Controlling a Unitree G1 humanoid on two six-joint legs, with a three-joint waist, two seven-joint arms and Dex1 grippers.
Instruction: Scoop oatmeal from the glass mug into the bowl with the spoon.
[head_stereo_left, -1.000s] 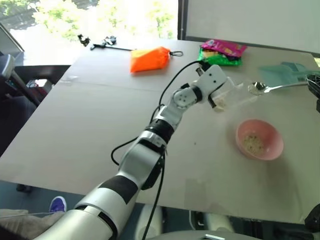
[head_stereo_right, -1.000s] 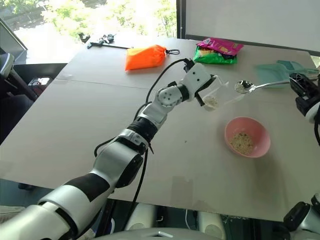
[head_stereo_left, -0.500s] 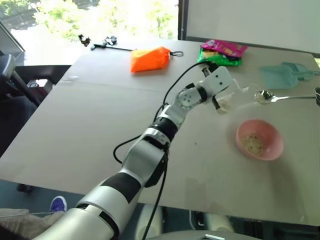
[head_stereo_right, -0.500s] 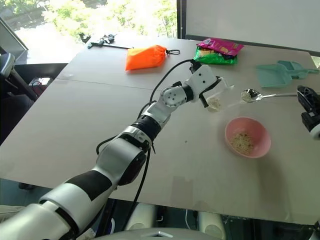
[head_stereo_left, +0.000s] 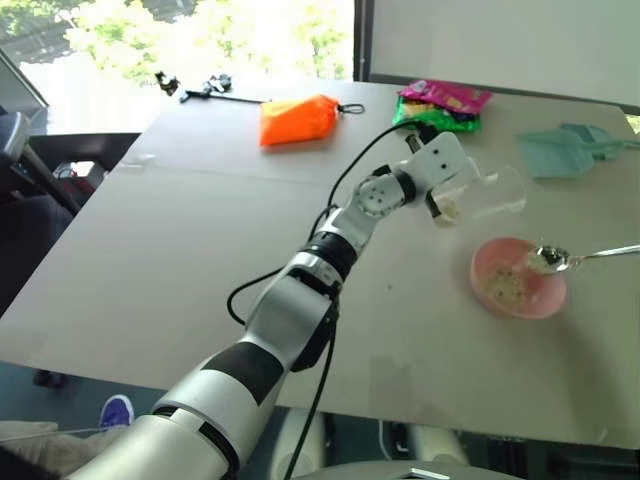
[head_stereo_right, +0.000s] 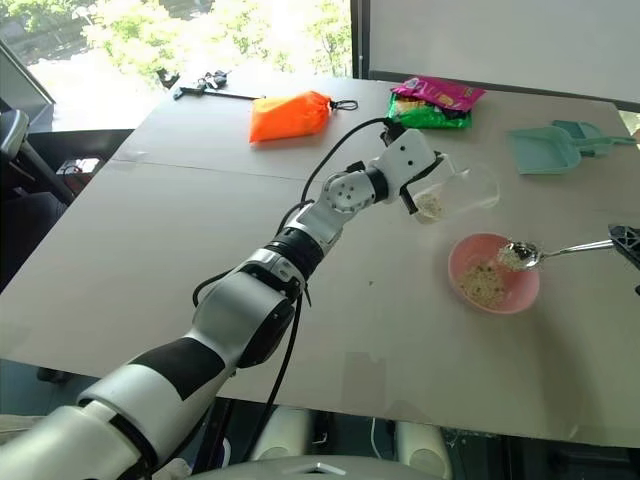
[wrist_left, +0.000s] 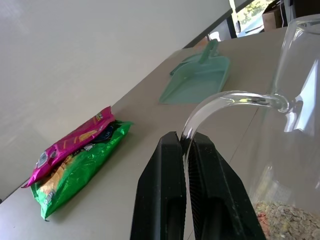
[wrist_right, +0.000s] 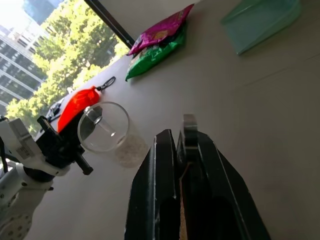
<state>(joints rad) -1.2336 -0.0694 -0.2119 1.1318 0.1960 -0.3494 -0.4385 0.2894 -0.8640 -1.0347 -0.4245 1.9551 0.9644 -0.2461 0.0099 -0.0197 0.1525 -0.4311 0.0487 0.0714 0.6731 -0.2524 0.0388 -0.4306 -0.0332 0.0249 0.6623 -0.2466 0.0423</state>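
oatmeal (head_stereo_right: 484, 287): pale flakes lying in the round pink bowl (head_stereo_right: 520, 298) on the bench (head_stereo_right: 180, 230)
spoon (head_stereo_right: 522, 254): shiny, hovering over it
right pincer (wrist_right: 183, 131): gripping the handle
left pincer (wrist_left: 185, 146): pinching the tilted glass mug (head_stereo_right: 462, 192) handle

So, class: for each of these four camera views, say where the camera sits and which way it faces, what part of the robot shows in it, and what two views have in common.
Left eye view: on the head, facing forward and down over the table; shows the left arm holding the glass mug.
Right eye view: beside it, same scene; the spoon hangs over the bowl.
Left wrist view: along the left gripper, shut on the mug's handle.
Right wrist view: along the right gripper, shut on the spoon's handle.
Shared: both wrist views show the snack bags and teal dustpan.
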